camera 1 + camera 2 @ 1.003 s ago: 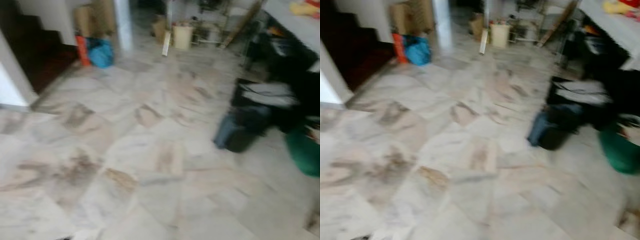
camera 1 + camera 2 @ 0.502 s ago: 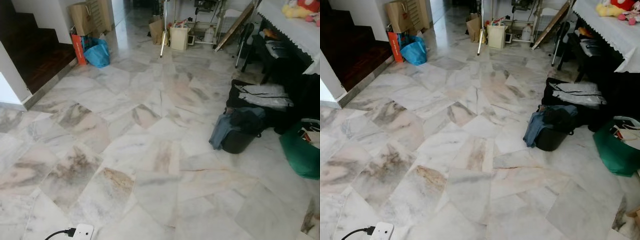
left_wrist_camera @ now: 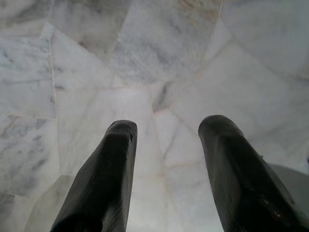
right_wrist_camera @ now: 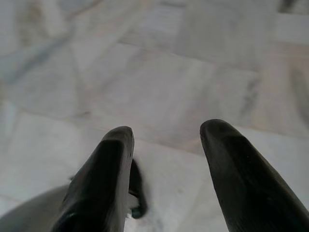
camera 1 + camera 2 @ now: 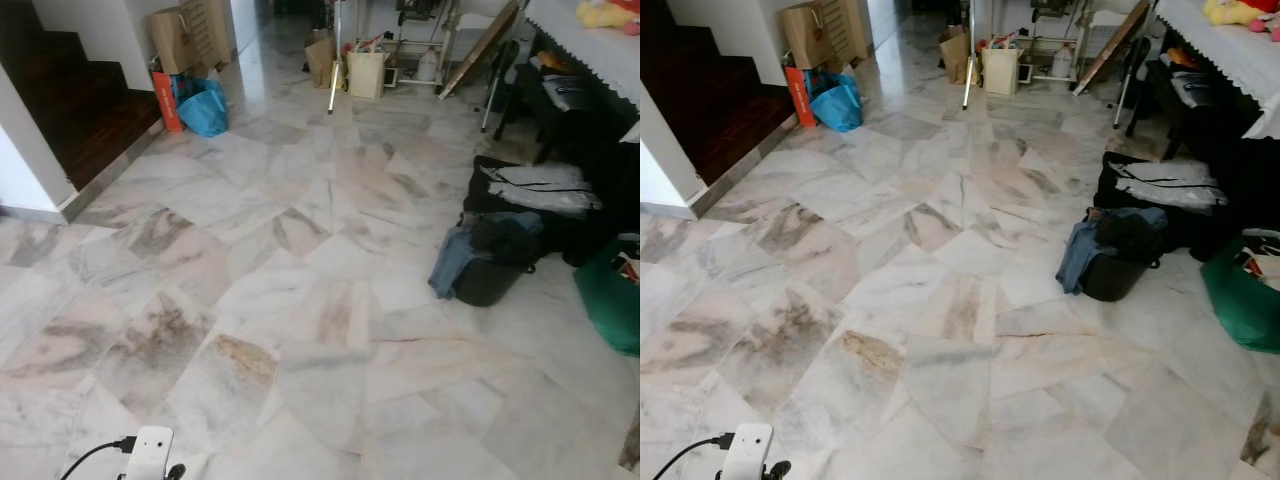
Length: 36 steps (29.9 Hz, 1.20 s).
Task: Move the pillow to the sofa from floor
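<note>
A wide marble floor [image 5: 300, 260] stretches ahead in the eye views. My left gripper [image 3: 166, 126] hangs open over pale marble tiles, nothing between its two black fingers. My right gripper [image 4: 166, 129] is open too, pointing down at the floor with an empty gap between its fingers.
A dark bag with blue cloth on it [image 5: 487, 265] and a black bag [image 5: 535, 195] lie at the right, beside a green bag [image 5: 612, 300]. A blue bag [image 5: 203, 106], an orange box and cartons stand far left by dark stairs [image 5: 80, 110]. My white left wrist camera shows at the bottom left.
The view has sharpened from blur and shifted slightly; my left wrist camera has come into view at the bottom left. Nothing on the floor has moved.
</note>
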Tool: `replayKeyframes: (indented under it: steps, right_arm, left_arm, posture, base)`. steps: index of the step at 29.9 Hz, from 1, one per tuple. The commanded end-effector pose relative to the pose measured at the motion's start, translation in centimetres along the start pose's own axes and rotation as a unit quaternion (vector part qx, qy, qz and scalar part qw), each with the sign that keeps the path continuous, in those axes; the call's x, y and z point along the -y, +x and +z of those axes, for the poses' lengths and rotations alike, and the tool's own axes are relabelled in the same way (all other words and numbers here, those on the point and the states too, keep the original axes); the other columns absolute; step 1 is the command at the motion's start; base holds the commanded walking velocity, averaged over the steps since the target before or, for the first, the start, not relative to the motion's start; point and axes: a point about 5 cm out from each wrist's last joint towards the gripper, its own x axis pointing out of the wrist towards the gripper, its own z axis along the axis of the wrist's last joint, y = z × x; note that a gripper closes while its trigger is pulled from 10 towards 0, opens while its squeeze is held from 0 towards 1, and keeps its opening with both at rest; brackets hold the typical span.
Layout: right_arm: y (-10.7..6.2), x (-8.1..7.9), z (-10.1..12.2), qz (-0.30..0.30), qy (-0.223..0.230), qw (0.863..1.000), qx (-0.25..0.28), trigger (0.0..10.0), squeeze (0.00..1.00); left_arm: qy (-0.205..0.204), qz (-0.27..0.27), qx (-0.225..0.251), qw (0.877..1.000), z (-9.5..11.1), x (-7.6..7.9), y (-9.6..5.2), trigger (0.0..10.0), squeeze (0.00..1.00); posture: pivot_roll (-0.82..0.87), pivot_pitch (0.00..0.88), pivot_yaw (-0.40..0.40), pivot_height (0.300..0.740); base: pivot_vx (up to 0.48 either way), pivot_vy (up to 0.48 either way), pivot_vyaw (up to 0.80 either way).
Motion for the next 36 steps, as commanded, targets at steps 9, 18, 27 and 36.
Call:
replayKeyframes:
  steps: [9, 18, 27, 36]
  right_arm:
    - [0.2, -1.0, 0.7, 0.051, -0.006, 0.998, 0.035, 10.0, 0.0]
    - [0.2, 0.0, 0.3, 0.006, -0.115, 0.993, -0.035, 10.0, 0.0]
    - [0.0, 1.0, 0.3, -0.046, -0.084, 0.994, -0.054, 10.0, 0.0]
    - [0.5, 0.1, 0.7, -0.022, -0.05, 0.998, -0.043, 10.0, 0.0]
  left_arm:
    - [-0.032, 0.005, 0.049, 0.998, 2.4, -0.3, 0.4, 10.0, 0.0]
    - [-0.072, -0.002, 0.076, 0.994, 3.6, 0.9, 0.7, 10.0, 0.0]
    - [-0.056, -0.024, 0.039, 0.997, 2.0, 2.8, 0.6, 10.0, 0.0]
    - [-0.066, -0.032, 0.062, 0.995, 2.8, 3.2, 0.6, 10.0, 0.0]
  posture:
    - [0.07, 0.0, 0.021, 0.74]
    - [0.08, 0.0, -0.036, 0.74]
    - [0.09, 0.0, -0.065, 0.74]
    - [0.14, 0.0, -0.045, 0.74]
  base:
    - [0.0, 0.0, 0.0]
    - [0.0, 0.0, 0.0]
    - [0.0, 0.0, 0.0]
    - [0.0, 0.0, 0.0]
